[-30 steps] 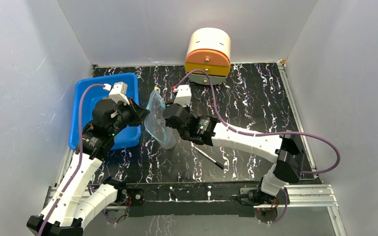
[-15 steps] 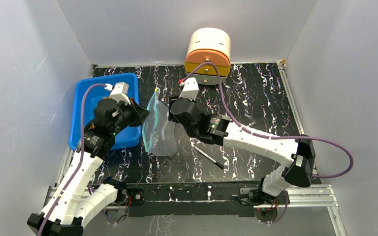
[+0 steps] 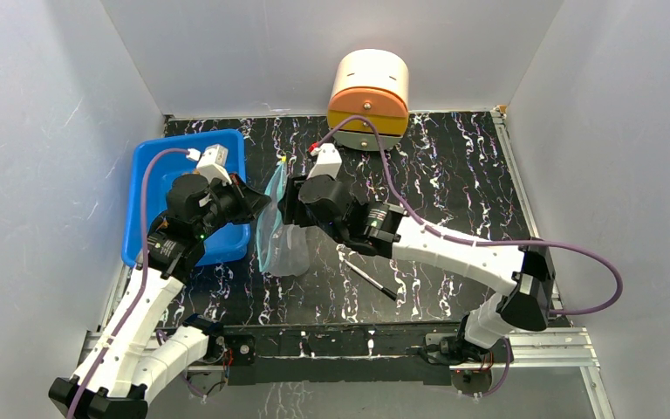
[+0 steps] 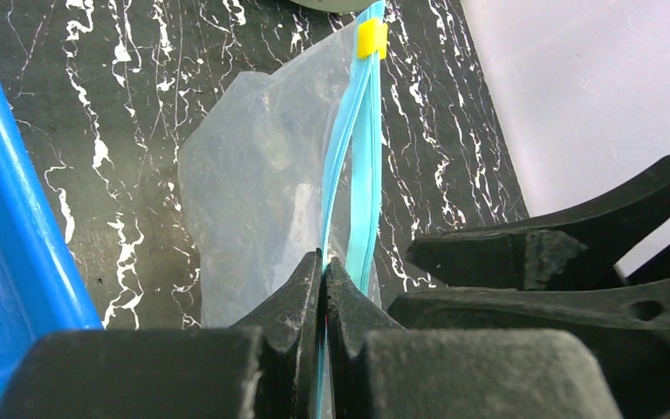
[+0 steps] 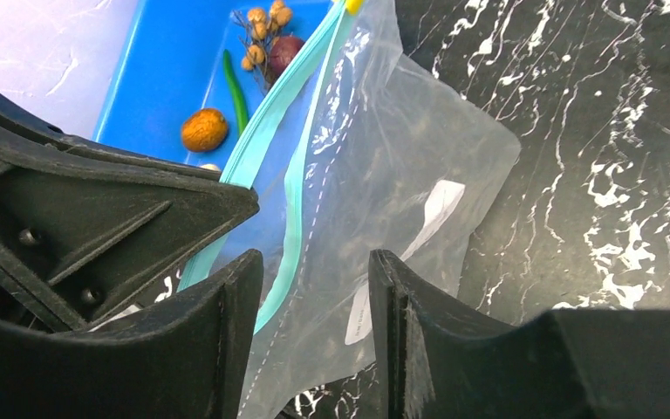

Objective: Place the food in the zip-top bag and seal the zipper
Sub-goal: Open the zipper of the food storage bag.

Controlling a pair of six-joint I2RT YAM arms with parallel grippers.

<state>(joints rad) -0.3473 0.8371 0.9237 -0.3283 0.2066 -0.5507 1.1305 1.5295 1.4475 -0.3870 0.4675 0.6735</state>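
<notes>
The clear zip-top bag [image 3: 283,234] hangs upright between my two grippers, its lower end above the table. My left gripper [image 4: 324,259] is shut on one lip of the teal zipper [image 4: 356,131], around the middle. The other lip bows away, so the mouth gapes a little. My right gripper [image 5: 314,257] is open at the bag's [image 5: 401,157] other side, with the zipper [image 5: 292,175] and clear wall showing between its fingers, untouched. The food lies in the blue tray [image 5: 166,61]: brown balls on a twig [image 5: 266,26] and an orange lump [image 5: 204,129].
The blue tray [image 3: 153,166] sits at the left, under my left arm. A thin white pen with a black end [image 3: 369,279] lies on the table under my right forearm. A cream and orange cylinder [image 3: 368,92] stands at the back wall. A green pod [image 5: 235,92] also lies in the tray.
The bag has swung from a slant to hanging upright. My right gripper pulled back, then moved left to the bag's mouth, and its jaws have widened. The left gripper has kept its hold.
</notes>
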